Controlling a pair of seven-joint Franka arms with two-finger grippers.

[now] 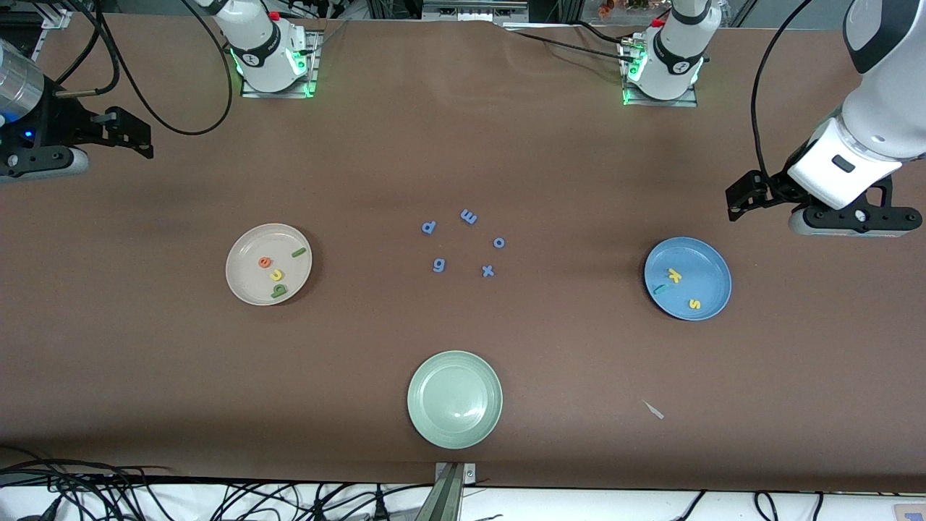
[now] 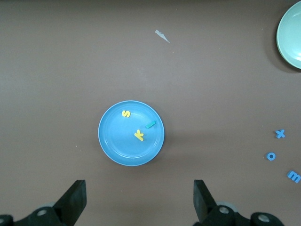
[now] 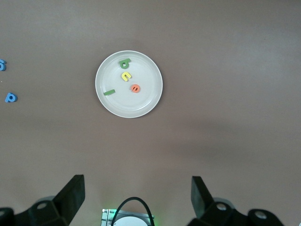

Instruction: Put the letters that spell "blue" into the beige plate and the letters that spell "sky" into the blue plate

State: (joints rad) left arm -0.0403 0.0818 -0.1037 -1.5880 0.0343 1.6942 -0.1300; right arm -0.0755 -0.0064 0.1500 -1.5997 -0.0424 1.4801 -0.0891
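The beige plate (image 1: 247, 281) lies toward the right arm's end of the table and holds the orange e (image 1: 265, 262), yellow u (image 1: 277, 275), dark green b (image 1: 279, 290) and dark green l (image 1: 298, 252). In the blue plate (image 1: 702, 266), toward the left arm's end, are the yellow k (image 1: 674, 275), yellow s (image 1: 694, 304) and teal l (image 1: 659, 289). My left gripper (image 2: 139, 197) hangs open and empty over bare table beside the blue plate (image 2: 117, 141). My right gripper (image 3: 138, 195) hangs open and empty over the table beside the beige plate (image 3: 141, 101).
A pale green plate (image 1: 454, 399), empty, sits near the table's front edge. Several blue-purple letters lie mid-table: a (image 1: 428, 227), m (image 1: 469, 215), o (image 1: 498, 242), g (image 1: 438, 265), x (image 1: 488, 271). A small pale scrap (image 1: 654, 410) lies nearer the camera than the blue plate.
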